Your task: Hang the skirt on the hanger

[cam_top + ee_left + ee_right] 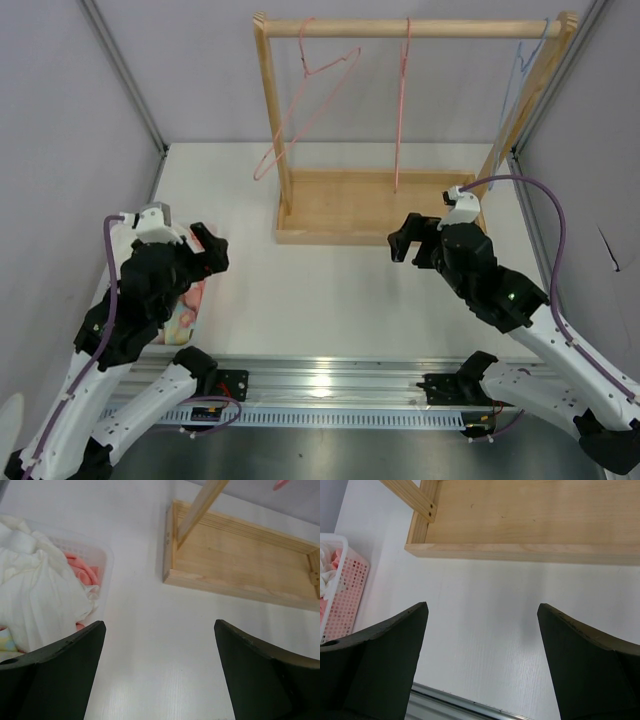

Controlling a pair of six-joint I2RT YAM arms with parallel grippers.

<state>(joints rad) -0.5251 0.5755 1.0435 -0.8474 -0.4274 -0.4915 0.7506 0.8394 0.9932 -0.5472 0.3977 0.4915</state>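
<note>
2 arms: left arm (125,300) and right arm (490,280), black housings over white lower links, a purple cable (557,240) trailing each. There's a green light (512,296) on the right one. On left gripper (160,622) and right gripper (482,605), broad matte-dark wedge fingers (55,680).

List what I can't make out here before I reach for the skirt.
- Skirt: in the top view the left arm covers nearly all of the basket. The left wrist view cuts it off at the left edge, so waistband and extent are unseen.
- Hanger: only a tip shows outside the top view, and the wire is too thin to tell how its hook sits on the rail.
- Light blue hanger: wire too faint to trace.
</note>
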